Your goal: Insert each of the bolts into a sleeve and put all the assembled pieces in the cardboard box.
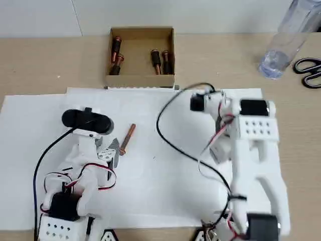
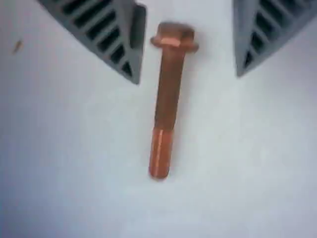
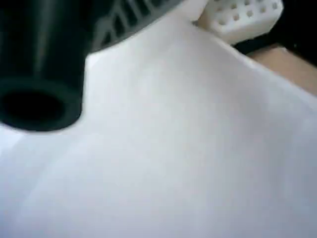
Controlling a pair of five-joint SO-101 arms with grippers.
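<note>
A copper bolt lies loose on the white paper left of centre. In the left wrist view the bolt rests between the grey fingers, its hex head nearest the wrist. My left gripper is open around it without touching it. My right gripper hovers above the paper to the right, shut on a black sleeve whose open bore faces the camera. The cardboard box at the back holds several assembled pieces.
A clear water bottle and scissors stand at the back right on the wooden table. A black cable loops across the paper between the arms. The right arm's white base shows in the right wrist view.
</note>
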